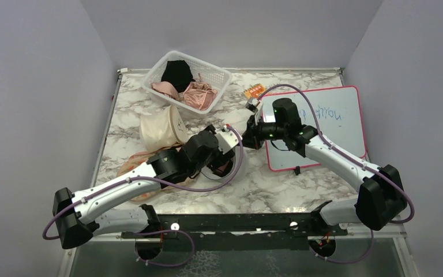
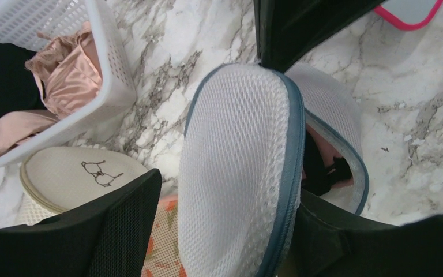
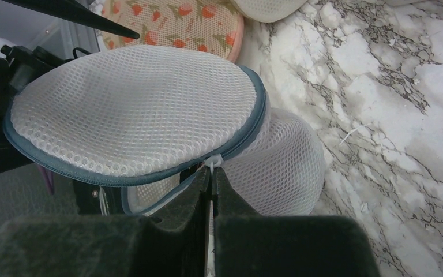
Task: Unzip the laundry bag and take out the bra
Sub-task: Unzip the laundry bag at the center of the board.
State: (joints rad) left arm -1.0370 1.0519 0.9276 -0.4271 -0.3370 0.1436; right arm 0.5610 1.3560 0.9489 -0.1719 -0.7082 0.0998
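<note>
Where the marble table (image 1: 300,190) meets the grey walls (image 1: 46,86) at the back and both sides, the barest stretch of top lies near the front, between the two arm bases. A pink-rimmed whiteboard (image 1: 334,124) covers the far right, and the right arm reaches over it. At the back stands a white plastic basket (image 1: 207,72) holding black and pink garments. Just in front of it a cream cylindrical bag (image 1: 160,128) lies on its side. A peach floral pouch (image 1: 131,164) lies flat near the left edge, partly under the left arm.

The laundry bag (image 3: 288,161) sits mid-table between the two grippers. Its mesh lid (image 2: 239,167) is tilted up on edge and the zip is open around much of the rim. The left gripper (image 2: 231,190) has its jaws apart and straddles the lid without clamping it. Through the gap the bra (image 2: 323,170) shows inside, pink with a black part. The right gripper (image 3: 211,176) is pinched tight on the white zip pull (image 3: 213,160) at the lid's rim.
</note>
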